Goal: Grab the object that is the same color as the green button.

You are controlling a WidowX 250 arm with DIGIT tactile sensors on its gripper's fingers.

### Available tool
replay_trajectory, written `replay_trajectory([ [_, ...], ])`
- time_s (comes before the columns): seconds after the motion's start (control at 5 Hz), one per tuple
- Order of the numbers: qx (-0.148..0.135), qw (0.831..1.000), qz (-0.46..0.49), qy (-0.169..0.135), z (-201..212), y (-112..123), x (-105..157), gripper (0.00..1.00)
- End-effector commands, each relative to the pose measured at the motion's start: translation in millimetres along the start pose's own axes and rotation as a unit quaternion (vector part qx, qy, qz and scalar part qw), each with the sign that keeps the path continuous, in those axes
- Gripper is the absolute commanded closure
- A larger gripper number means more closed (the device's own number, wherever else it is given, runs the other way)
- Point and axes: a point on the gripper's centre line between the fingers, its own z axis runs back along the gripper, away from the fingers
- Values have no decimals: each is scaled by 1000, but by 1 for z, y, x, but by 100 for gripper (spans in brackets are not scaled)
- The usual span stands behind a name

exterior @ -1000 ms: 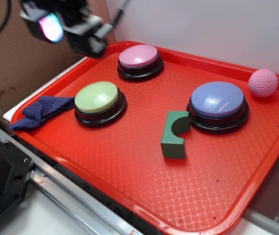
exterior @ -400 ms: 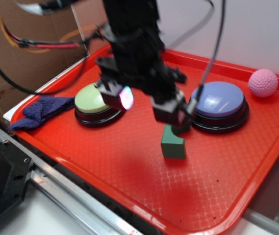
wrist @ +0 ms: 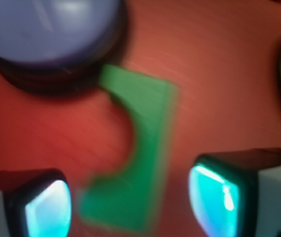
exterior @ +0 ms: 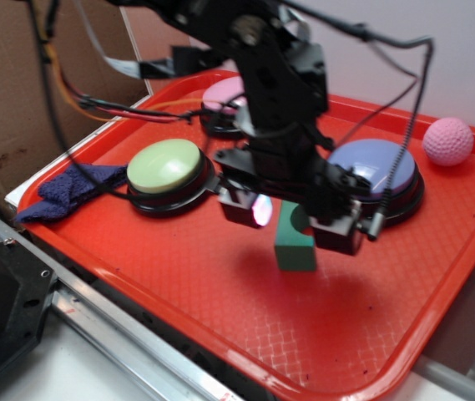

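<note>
1. Dropped lower since 0.4 s ago: gripper [exterior: 291, 219], jaws apart astride small dark green arch-cut block [exterior: 295, 240].
2. Lying on textured red plastic tray [exterior: 220, 276], beside lavender dome button [exterior: 372, 170].
3. Partly hidden: pink-topped button [exterior: 220, 92].

The black arm [exterior: 270, 75] reaches down from the far left over the tray's middle. Its gripper [exterior: 291, 221] hangs low with jaws spread apart, glowing fingertip pads [wrist: 214, 197] facing each other.
</note>
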Motion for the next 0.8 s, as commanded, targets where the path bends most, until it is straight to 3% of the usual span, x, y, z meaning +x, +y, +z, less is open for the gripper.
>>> replay_trajectory([
  [0.0, -27, 1000, 14, -2, -3, -11, 14, 0],
  [0.2, -23, 1000, 15, 5, -3, -9, 13, 77],
  [0.4, -15, 999, -29, 12, 7, -7, 13, 100],
  [0.6, -11, 996, -84, 10, 34, 2, 18, 100],
])
